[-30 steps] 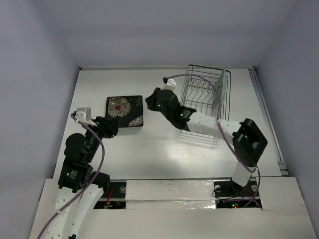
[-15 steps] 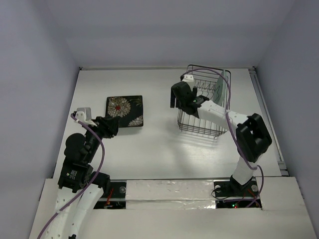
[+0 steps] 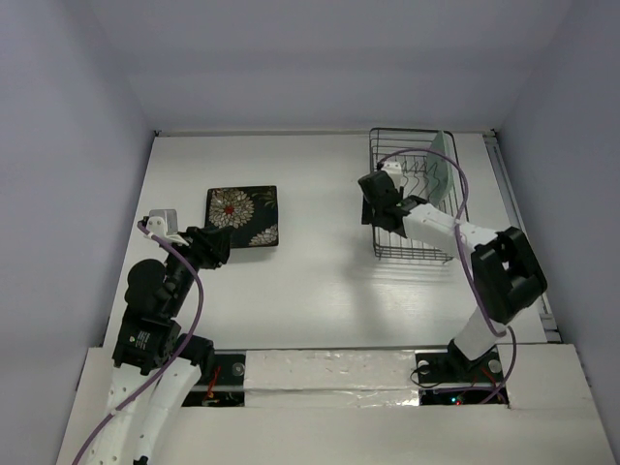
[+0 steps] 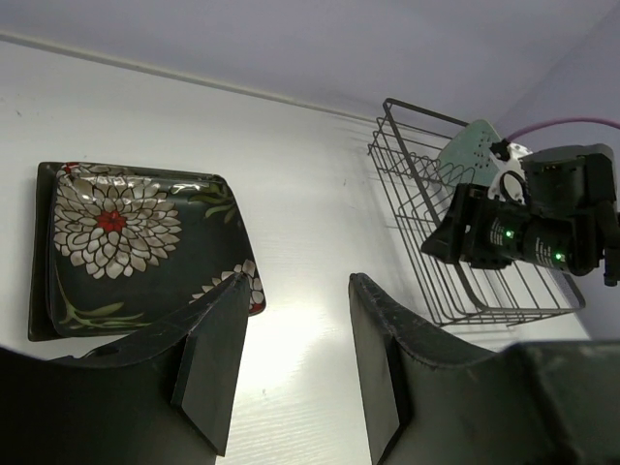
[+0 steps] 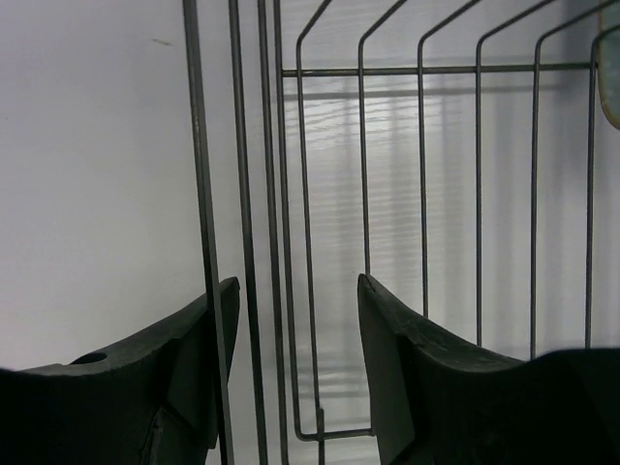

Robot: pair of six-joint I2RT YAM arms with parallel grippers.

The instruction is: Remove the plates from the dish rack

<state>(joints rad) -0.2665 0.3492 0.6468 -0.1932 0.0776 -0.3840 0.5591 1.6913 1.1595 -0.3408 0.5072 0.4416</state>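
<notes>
A square black plate with white-gold flowers (image 3: 242, 215) (image 4: 126, 242) lies flat on the table, left of centre. The dark wire dish rack (image 3: 415, 242) (image 4: 455, 281) (image 5: 417, 70) stands at the right. A pale mint-green plate (image 3: 441, 174) (image 4: 473, 155) (image 5: 611, 82) stands on edge at its far right side. My right gripper (image 3: 381, 205) (image 5: 291, 310) hangs open at the rack's left wall, with wall wires between its fingers and one wire in front of the left finger (image 5: 194, 358). My left gripper (image 3: 215, 244) (image 4: 295, 329) is open and empty, just near of the floral plate.
White walls close the table (image 3: 310, 281) at the back and both sides. A purple cable (image 3: 463, 208) loops over the rack from the right arm. A metal rail (image 3: 518, 223) runs along the table's right edge.
My right arm swung right from beside the floral plate to the rack's left wall. The rack shifted a little to the right. The left arm stayed still.
</notes>
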